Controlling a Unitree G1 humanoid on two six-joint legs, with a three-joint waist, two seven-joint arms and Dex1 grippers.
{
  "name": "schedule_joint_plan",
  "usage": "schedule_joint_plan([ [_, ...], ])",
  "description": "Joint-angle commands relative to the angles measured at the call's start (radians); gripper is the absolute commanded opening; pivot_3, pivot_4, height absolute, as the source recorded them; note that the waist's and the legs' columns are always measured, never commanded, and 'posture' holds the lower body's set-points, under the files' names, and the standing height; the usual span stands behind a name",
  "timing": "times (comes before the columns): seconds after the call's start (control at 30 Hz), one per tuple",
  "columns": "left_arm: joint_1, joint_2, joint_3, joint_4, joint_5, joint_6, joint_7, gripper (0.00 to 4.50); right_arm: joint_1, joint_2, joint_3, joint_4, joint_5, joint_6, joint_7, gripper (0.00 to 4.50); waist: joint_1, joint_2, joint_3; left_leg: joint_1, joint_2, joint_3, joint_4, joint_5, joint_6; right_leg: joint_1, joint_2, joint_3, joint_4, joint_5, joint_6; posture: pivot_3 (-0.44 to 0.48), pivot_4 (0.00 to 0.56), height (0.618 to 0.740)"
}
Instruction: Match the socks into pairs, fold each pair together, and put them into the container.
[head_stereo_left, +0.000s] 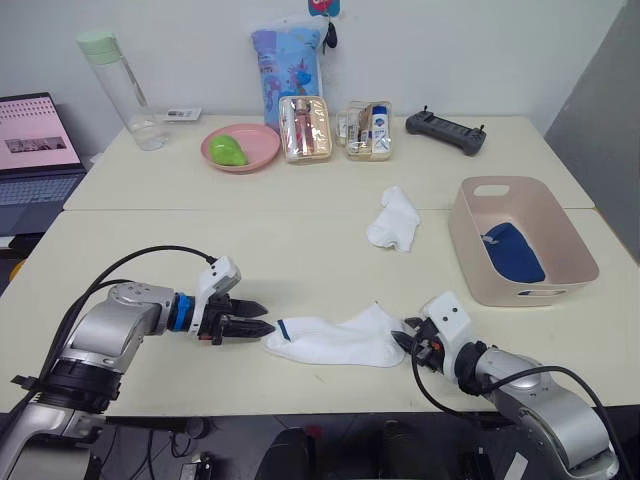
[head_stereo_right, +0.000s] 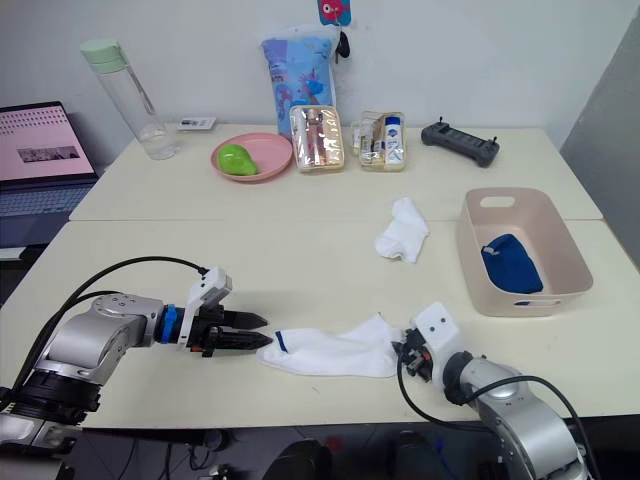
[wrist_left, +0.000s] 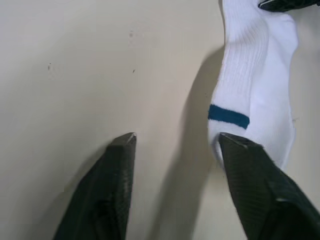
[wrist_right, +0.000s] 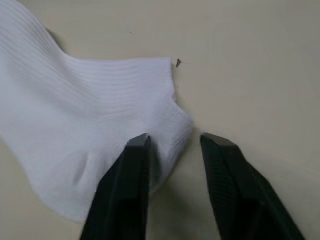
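White ribbed cotton sock (head_stereo_left: 335, 340) lies flat between the two grippers, its long axis running from one to the other. The left gripper (head_stereo_left: 248, 321) stands parted at the cuff end (one finger touching by the dark stripe); the right gripper (wrist_right: 172, 145), narrowly parted, straddles the opposite edge, equally near. Beyond them lies a crumpled second white sock (head_stereo_left: 394, 219); a folded blue pair (head_stereo_left: 514, 253) sits in the pale pink rectangular plastic tub (head_stereo_left: 505, 291), partly hidden by its wall.

Premises: an office or lab test room. Evidence: two plain cream surfaces (head_stereo_left: 300, 250) butted together against a bare white wall (head_stereo_left: 450, 40); an open laptop (head_stereo_left: 35, 150) at far left; a black handheld controller (head_stereo_left: 445, 130) at far right; cables trailing below the near edge.
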Motion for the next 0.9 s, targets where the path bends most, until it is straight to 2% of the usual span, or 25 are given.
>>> schedule_joint_plan([
  [0.03,0.038,0.027,0.024,-0.049,-0.003,0.015,-0.008,3.71,0.009,-0.014,-0.045,-0.044,0.028,-0.04,0.03,3.06,0.0,0.0,0.0,0.0,0.0,0.0,0.0,0.0,0.0,0.0,0.0,0.0,0.0,0.0,0.0,0.0,0.15,0.733],
  [0.07,0.054,0.033,0.036,-0.07,-0.009,0.012,-0.01,4.03,0.011,-0.011,-0.058,-0.052,0.046,-0.046,0.042,3.41,0.0,0.0,0.0,0.0,0.0,0.0,0.0,0.0,0.0,0.0,0.0,0.0,0.0,0.0,0.0,0.0,0.15,0.733],
  [0.1,0.067,0.038,0.05,-0.094,-0.028,0.04,-0.007,4.26,0.007,-0.007,-0.068,-0.05,0.046,-0.049,0.038,3.42,0.0,0.0,0.0,0.0,0.0,0.0,0.0,0.0,0.0,0.0,0.0,0.0,0.0,0.0,0.0,0.0,0.15,0.733],
  [0.17,0.088,0.043,0.07,-0.145,-0.064,0.098,0.0,4.26,-0.01,0.005,-0.082,-0.034,0.05,-0.048,0.026,3.42,-0.003,0.0,0.0,0.0,0.001,0.0,0.0,0.0,0.0,0.0,0.0,0.0,0.0,0.0,0.0,0.0,0.15,0.733],
  [0.3,0.124,-0.004,0.049,-0.176,-0.013,0.096,0.11,4.26,-0.056,0.013,-0.049,0.014,0.051,-0.012,0.019,3.42,-0.001,0.0,0.0,0.0,0.001,0.0,0.0,0.0,0.0,0.0,0.0,0.0,0.0,0.0,0.0,0.0,0.15,0.733],
  [0.4,0.189,-0.011,0.031,-0.24,0.001,0.097,0.144,3.67,-0.068,0.004,-0.031,0.032,0.05,0.015,0.021,2.83,0.0,0.0,0.0,0.001,0.0,0.0,0.0,0.0,0.0,0.001,0.0,0.001,0.0,0.0,0.0,0.0,0.15,0.733],
  [0.5,0.249,-0.018,0.039,-0.283,-0.019,0.114,0.166,2.75,-0.063,-0.005,-0.024,0.008,0.075,0.028,0.046,1.76,0.0,0.001,-0.001,0.001,0.0,0.001,0.0,0.0,0.0,0.001,-0.001,0.001,0.0,0.0,0.0,0.0,0.15,0.733],
  [0.67,0.268,-0.034,0.039,-0.29,-0.011,0.097,0.196,1.23,-0.048,-0.028,-0.005,-0.014,0.083,0.05,0.057,0.01,0.0,0.001,-0.001,0.002,0.0,0.001,0.0,0.0,0.0,0.001,-0.001,0.002,0.0,0.0,0.0,0.0,0.15,0.733],
  [0.8,0.257,0.005,0.085,-0.334,-0.066,0.148,0.171,0.05,-0.013,-0.056,-0.05,-0.088,0.156,0.097,0.094,0.0,0.001,0.0,-0.001,0.002,0.0,0.001,0.0,0.0,0.0,0.001,-0.001,0.001,-0.001,0.0,0.0,0.0,0.15,0.733],
  [0.9,0.25,0.046,0.096,-0.354,-0.087,0.17,0.141,0.05,0.013,-0.056,-0.069,-0.134,0.207,0.146,0.094,0.0,0.0,0.0,0.0,0.001,0.0,0.001,0.0,0.0,0.0,0.001,-0.001,0.001,0.0,0.0,0.0,0.0,0.15,0.733],
])
